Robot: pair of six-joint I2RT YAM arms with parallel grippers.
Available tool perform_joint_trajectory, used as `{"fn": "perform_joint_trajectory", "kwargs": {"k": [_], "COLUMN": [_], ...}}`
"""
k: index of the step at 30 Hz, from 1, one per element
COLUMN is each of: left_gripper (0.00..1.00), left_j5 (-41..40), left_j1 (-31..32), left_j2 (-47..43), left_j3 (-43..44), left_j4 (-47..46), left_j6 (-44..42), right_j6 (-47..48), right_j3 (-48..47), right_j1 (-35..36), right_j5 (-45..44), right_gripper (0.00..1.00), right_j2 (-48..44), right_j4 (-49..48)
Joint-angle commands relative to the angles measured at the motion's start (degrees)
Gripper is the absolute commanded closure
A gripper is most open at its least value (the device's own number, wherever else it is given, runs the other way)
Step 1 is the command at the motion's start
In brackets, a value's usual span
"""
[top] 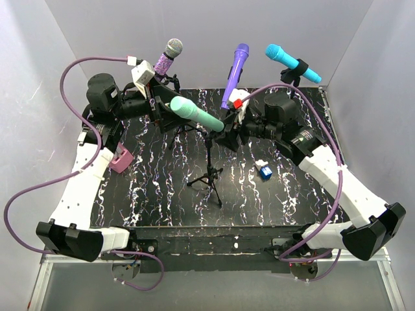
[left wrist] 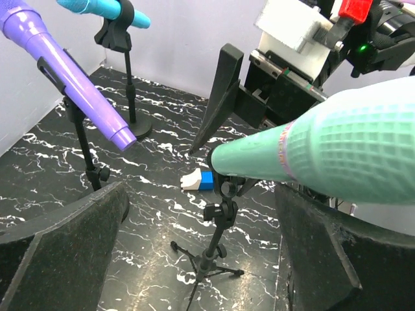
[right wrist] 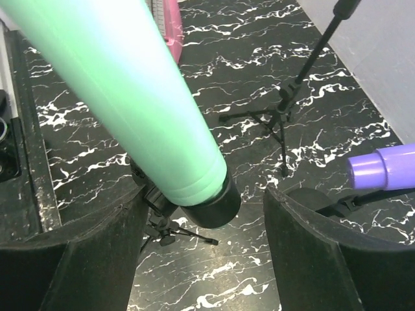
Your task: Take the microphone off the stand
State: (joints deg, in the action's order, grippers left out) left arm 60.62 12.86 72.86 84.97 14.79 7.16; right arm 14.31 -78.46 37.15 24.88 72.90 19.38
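A mint-green microphone [top: 194, 113] lies tilted in the black clip of a small tripod stand [top: 209, 170] at the middle of the mat. My left gripper [top: 162, 111] is at the microphone's head end, jaws wide open; in the left wrist view the meshed head [left wrist: 337, 152] passes over the right finger [left wrist: 324, 253], and the stand [left wrist: 217, 233] shows between the fingers. My right gripper [top: 228, 133] is open around the tail end. In the right wrist view the microphone body [right wrist: 130, 84] and its clip [right wrist: 211, 204] sit between the fingers with a gap on the right.
Three more microphones stand on stands along the back: a glittery purple one with a silver head [top: 165, 59], a purple one [top: 235, 74] and a blue one [top: 292, 63]. A small blue-and-white block [top: 263, 170] lies right of the tripod. A pink object [top: 120, 159] lies at the left.
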Motion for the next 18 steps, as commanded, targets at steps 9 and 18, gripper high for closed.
{"fn": "perform_joint_trajectory", "kwargs": {"k": [9,18], "left_gripper": [0.02,0.02], "left_j5": [1.70,-1.03], "left_j1": [0.58,0.58], "left_j2": [-0.88,-3.77], "left_j3": [0.29,-1.38], "left_j4": [-3.99,7.61], "left_j6": [2.69,-6.97], "right_j6": [1.60,4.42], "right_j3": [-3.63,-3.20], "right_j1": [-0.23,-0.50], "right_j5": [7.37,10.53], "right_gripper": [0.21,0.34], "right_j2": [1.54,2.16], "right_j4": [-1.09,-0.92]}}
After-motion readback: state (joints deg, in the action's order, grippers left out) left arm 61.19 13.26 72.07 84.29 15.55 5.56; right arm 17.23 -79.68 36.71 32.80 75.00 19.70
